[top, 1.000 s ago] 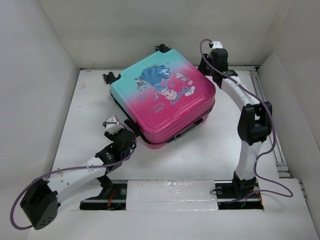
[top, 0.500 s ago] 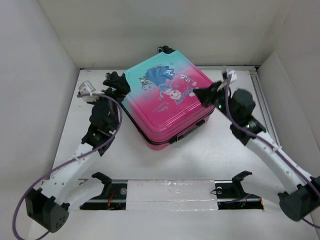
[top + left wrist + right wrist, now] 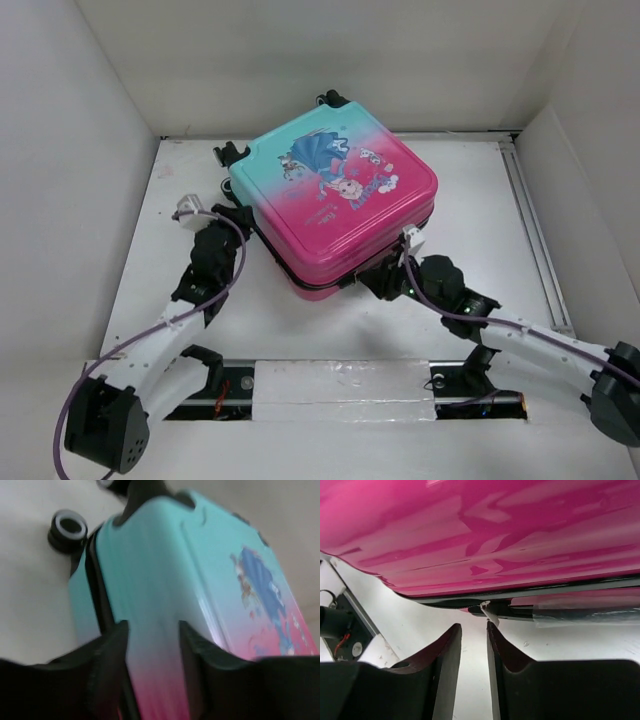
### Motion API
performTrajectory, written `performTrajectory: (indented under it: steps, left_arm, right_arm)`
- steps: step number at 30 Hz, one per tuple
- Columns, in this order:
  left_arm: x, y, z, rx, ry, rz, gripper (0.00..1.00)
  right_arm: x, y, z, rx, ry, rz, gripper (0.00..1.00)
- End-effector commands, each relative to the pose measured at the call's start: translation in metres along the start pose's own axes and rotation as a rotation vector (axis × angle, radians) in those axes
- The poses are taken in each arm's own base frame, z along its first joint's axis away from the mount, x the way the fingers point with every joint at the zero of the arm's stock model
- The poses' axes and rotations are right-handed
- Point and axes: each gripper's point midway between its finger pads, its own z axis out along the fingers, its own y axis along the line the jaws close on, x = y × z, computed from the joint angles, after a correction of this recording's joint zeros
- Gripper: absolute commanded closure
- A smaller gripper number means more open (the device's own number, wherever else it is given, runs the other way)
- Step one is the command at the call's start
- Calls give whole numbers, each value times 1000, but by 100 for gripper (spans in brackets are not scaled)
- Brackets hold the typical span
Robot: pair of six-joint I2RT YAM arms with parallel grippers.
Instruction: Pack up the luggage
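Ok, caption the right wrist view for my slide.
Right gripper, fingers slightly parted, poised just beneath the zipper pull on the seam of the closed pink luggage.

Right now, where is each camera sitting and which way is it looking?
Top camera: above and behind, looking down at the luggage; left arm and right arm show.
Left wrist: on the left gripper, facing the luggage's turquoise end; its fingers show.
Right wrist: on the right gripper, low, facing the pink side and zipper; its fingers show.
Shared: all show the luggage.
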Motion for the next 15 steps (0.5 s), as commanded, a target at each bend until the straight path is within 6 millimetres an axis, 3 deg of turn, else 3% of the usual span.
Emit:
performTrajectory:
  steps: [1,4,5,6,8,13,14,15]
  left_arm:
    - [13,15,-21,12,14,-14,65]
    - [50,42,-33,-6,135,48,77]
    - [61,50,-36,-13,175,69,81]
    - [70,56,-40,-18,209,77,81]
    - [100,69,-50,5,313,86,81]
    - [144,63,-57,79,448,105,81]
    - [141,53,-53,79,413,118,81]
    - [159,42,-62,111,454,166,81]
  right_arm:
    - [-25,16,13,-44,-107,-3,67]
    - [-9,7,28,-25,-71,-24,63]
    - [-13,8,33,-24,-69,-24,63]
    - [-3,7,40,-24,-29,-34,62]
    - [-3,7,46,-25,-31,-34,62]
    - [5,-1,57,6,-12,-33,62]
    - [0,1,58,-3,-31,-33,62]
    - [-2,0,59,1,-42,-33,62]
